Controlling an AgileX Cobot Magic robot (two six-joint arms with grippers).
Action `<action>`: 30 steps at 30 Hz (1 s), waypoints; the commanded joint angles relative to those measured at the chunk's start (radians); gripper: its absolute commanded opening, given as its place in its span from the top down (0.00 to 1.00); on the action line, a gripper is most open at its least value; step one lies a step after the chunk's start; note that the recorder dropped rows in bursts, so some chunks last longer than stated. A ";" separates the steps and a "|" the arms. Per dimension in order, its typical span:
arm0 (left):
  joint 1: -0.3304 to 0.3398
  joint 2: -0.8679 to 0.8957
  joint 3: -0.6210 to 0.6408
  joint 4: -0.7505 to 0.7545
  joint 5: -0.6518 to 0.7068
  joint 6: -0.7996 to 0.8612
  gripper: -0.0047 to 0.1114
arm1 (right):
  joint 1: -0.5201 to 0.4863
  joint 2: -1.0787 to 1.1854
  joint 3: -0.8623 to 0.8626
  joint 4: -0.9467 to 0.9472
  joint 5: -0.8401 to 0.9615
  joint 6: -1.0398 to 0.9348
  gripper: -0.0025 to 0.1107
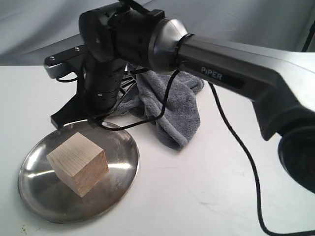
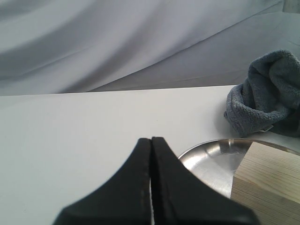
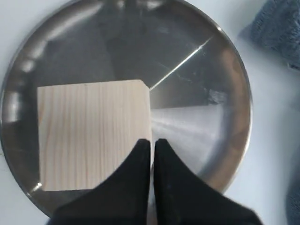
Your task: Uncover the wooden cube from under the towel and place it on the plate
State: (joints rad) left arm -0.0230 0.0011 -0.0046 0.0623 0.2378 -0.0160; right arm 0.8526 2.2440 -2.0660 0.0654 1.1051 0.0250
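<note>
- Your right gripper (image 3: 151, 141) has its two black fingers pressed together with nothing between them. It hangs over the plate (image 1: 123, 167) and points down at it. In the right wrist view its tips lie just beside one edge of the wooden cube (image 1: 78, 162); that view does not show any contact with the block.
- Your left gripper (image 2: 151, 139) is also closed and empty, its fingers meeting along a thin seam. It is held well above the white table (image 1: 206, 187), near the plate's rim and off the dish itself.
- The wooden cube rests flat on one face inside the plate, off-centre, with its pale grain showing on top. Neither gripper holds it.
- The plate lies on the table at the front left of the exterior view, its steel shiny and faintly scratched.
- The towel (image 1: 172, 108) is bunched in a heap on the table behind and to the right of the plate. It is near the rim and covers nothing of the cube; you cannot tell whether it touches the rim.
- Your right arm (image 1: 236, 73) reaches in from the right across the middle, with a black cable (image 1: 246, 162) trailing from it down to the table.
- A grey cloth backdrop (image 2: 140, 37) hangs behind the table.
</note>
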 commanded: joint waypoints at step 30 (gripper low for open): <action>-0.004 -0.001 0.005 0.001 -0.010 -0.005 0.96 | -0.961 -0.839 1.090 0.085 -0.596 -0.122 0.98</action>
State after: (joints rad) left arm -0.0230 0.0011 -0.0046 0.0623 0.2378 -0.0160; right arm -0.0793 1.5104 -1.0534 0.1008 0.6090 -0.0849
